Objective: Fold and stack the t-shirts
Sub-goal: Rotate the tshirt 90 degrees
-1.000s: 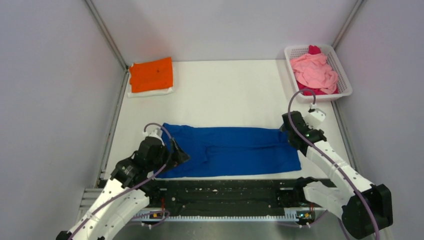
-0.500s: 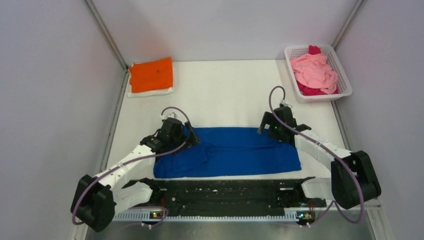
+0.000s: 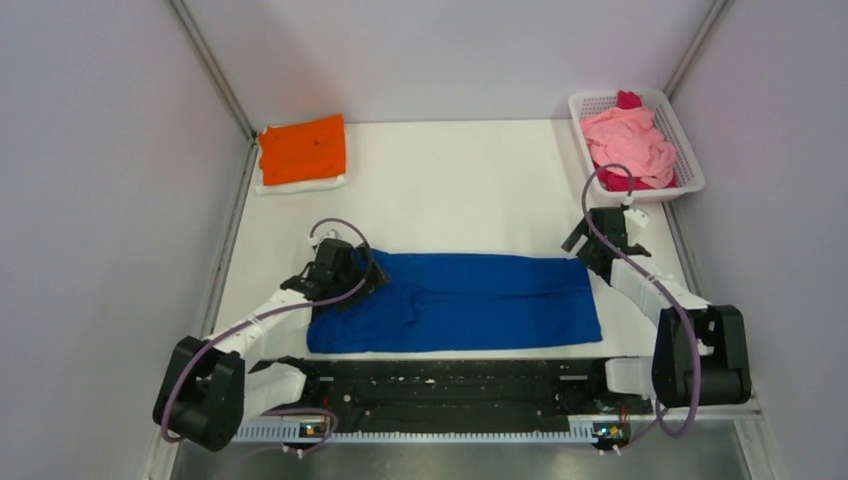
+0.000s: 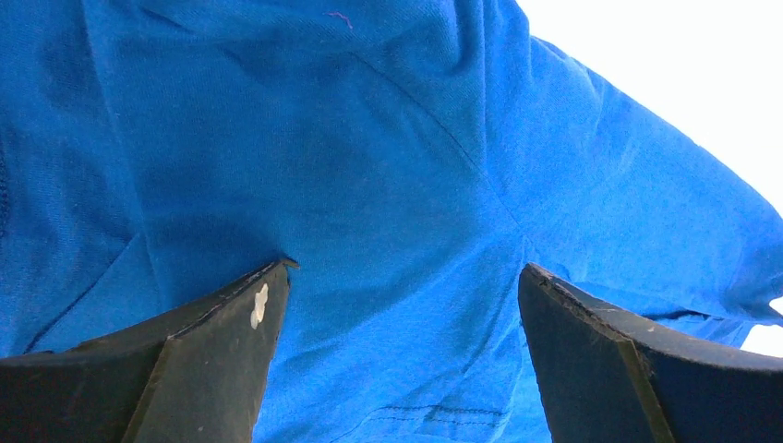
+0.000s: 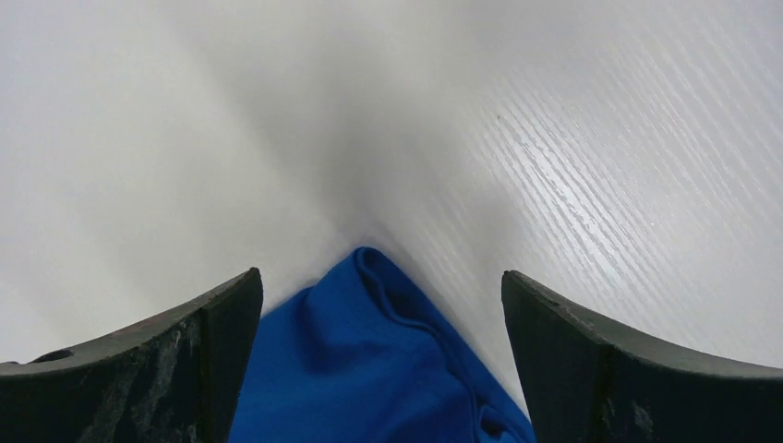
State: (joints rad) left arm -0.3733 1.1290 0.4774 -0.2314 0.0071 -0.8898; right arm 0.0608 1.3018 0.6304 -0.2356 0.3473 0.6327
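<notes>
A white tabletop [image 3: 455, 185] boxed in by pale grey walls [image 3: 100, 200] on three sides, seen from above. A royal-blue t-shirt [image 3: 470, 300] lies spread flat as a long rectangle along the near part of the tabletop, its near hem just beside the black rail [image 3: 450, 385] that runs along the near edge.

The left gripper [image 3: 352, 272] hangs over the shirt's far-left corner, jaws spread wide and holding nothing; its wrist camera shows only wrinkled blue cloth between the fingers [image 4: 212, 341]. The right gripper [image 3: 592, 243] sits at the shirt's far-right corner, equally wide and empty-handed, with one rolled corner of the cloth poking between its fingers [image 5: 166, 360] against bare wood-grained white.

In the far-left corner a folded orange t-shirt [image 3: 303, 148] rests on a white layer of cloth [image 3: 300, 184]. In the far-right corner a white mesh basket [image 3: 688, 160] holds crumpled pink t-shirts [image 3: 628, 140], with magenta cloth [image 3: 628, 99] showing at the back.

A broad band of open white surface runs between the blue shirt's far hem and the far edge; narrower strips flank the shirt at the left and right edges.
</notes>
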